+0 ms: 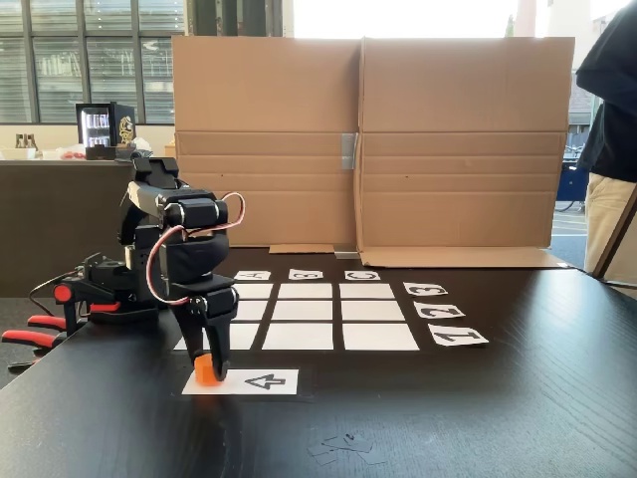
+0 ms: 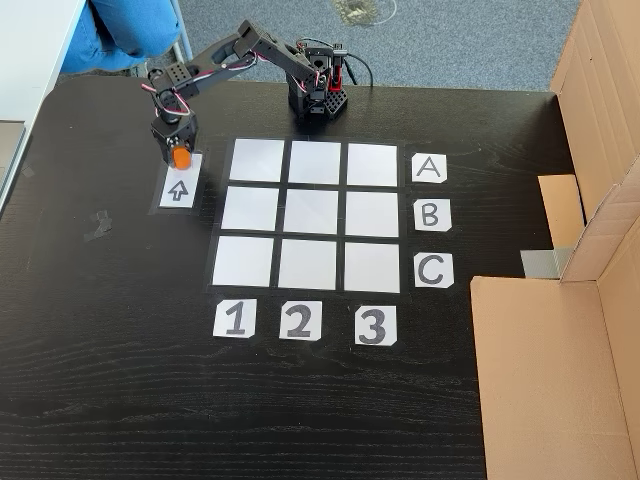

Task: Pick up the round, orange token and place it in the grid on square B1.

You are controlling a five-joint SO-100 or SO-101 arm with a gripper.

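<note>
Standing at the edge of the dark surface (image 1: 498, 418), the arm (image 1: 179, 249) is over on the left, bent forward and pointing straight down. Red clamp handles (image 1: 35, 334) stick out by its base at the far left. The jaws (image 1: 208, 370) are down around the token (image 1: 207, 369), one finger on each side, only slightly apart and about the token's width. Looks like they're touching it, but I can't tell for sure how tight the grip is. The token sits on the left end of the arrow card (image 1: 254, 381), with the arrow pointing at it, and seems to be resting on the card, not lifted.

Right of that and a bit further back is the grid (image 1: 309, 314), nine white squares, all bare. Small letter cards run along its far edge and the number cards (image 1: 440, 311) along its right side. Behind it all stands a big cardboard wall (image 1: 368, 139), and a person (image 1: 612, 129) is at the far right edge.

In the view from above, the jaws (image 2: 180, 158) and token (image 2: 181, 157) are at the top end of the arrow card (image 2: 179, 187), just left of the grid (image 2: 310, 215). Square B1 (image 2: 248, 211) is the middle square of the left column there, near the token but apart from it. Cards 1 2 3 lie below the grid, A B C (image 2: 430, 215) to its right, cardboard (image 2: 560, 370) at far right.
</note>
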